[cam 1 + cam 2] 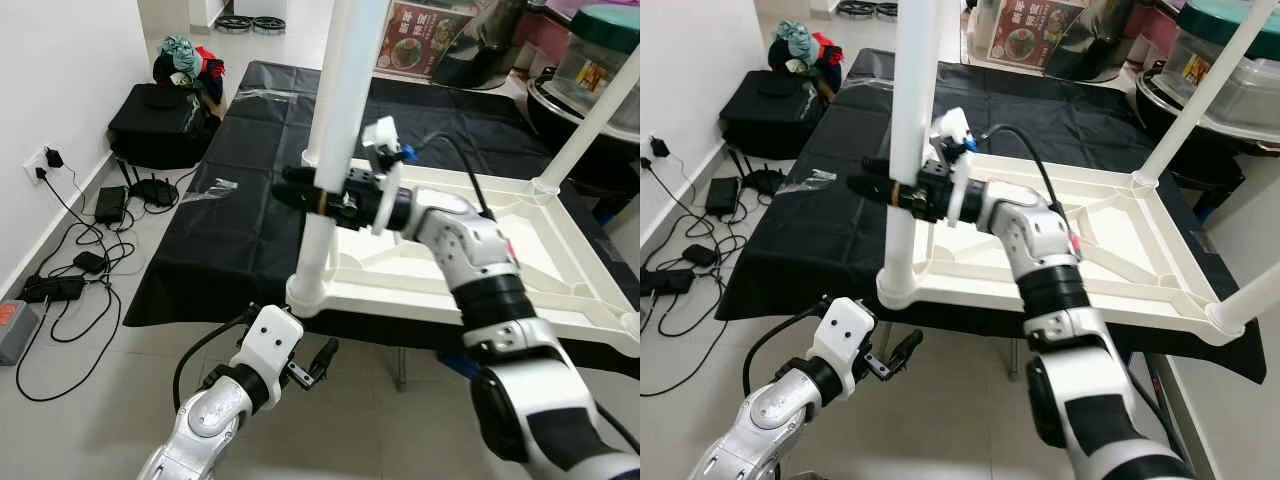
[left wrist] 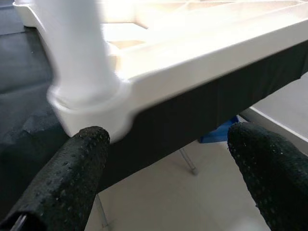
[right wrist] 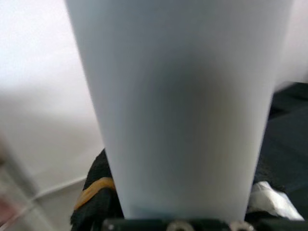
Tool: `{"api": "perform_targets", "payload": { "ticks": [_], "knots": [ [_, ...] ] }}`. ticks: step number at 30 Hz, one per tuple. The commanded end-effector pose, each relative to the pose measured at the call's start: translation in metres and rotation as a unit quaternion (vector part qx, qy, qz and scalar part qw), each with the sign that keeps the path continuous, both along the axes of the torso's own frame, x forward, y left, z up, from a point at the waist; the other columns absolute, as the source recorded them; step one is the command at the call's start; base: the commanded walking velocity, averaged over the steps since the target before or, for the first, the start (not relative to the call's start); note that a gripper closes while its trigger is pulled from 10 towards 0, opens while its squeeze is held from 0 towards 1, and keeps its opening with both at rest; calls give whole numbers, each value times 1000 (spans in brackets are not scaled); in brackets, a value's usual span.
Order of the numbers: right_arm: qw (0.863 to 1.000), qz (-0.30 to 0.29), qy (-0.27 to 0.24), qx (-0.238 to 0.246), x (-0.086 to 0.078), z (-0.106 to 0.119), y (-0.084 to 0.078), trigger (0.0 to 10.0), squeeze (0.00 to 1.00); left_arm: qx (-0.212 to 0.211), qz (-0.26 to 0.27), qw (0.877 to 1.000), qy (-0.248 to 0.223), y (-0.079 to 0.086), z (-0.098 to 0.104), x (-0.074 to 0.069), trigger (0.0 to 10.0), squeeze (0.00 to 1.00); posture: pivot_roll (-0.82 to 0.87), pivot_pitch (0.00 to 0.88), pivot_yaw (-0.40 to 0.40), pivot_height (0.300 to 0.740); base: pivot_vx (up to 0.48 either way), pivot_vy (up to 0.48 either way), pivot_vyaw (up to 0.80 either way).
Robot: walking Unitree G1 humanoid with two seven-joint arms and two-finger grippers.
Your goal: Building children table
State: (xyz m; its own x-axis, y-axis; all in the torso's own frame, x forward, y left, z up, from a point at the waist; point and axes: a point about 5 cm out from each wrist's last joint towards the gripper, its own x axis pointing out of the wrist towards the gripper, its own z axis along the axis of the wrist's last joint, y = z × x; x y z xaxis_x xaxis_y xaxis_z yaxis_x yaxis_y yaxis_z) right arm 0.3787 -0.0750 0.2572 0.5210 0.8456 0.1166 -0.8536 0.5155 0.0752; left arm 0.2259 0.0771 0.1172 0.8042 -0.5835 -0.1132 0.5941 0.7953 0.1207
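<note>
Now my right gripper [image 1: 305, 195] clamps the upright table leg [image 1: 335, 130] at centre frame, its long axis vertical, seated in the upturned tabletop [image 1: 500, 290] corner; my left gripper [image 1: 318, 362] waits spread and empty, lower left below that corner.

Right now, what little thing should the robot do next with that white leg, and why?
Probably twist the white leg round. The right gripper is shut on it, and it already stands upright in the corner socket of the upside-down tabletop. The left gripper hangs open below.
</note>
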Motion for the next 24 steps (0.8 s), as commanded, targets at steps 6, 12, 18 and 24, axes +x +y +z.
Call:
{"api": "perform_targets", "payload": {
  "ticks": [6,12,18,24],
  "knots": [
    [936,-347,49,35,23,-7,-24,0,0,3,-2,1000,9,-1,-5,-1,10000,0,142,55,-125,740,0,0,0],
    [841,-530,89,63,15,-11,-33,0,0,7,-4,1000,9,-1,-6,0,10000,0,142,43,-128,740,0,0,0],
    [851,-489,161,101,13,-12,10,10000,0,9,-5,1000,8,-2,-6,0,10000,0,146,31,-132,740,0,0,0],
    [931,-298,150,150,4,6,49,10000,0,8,-6,1000,9,-3,-7,0,10000,0,146,28,-136,740,0,0,0]
  ]
}}
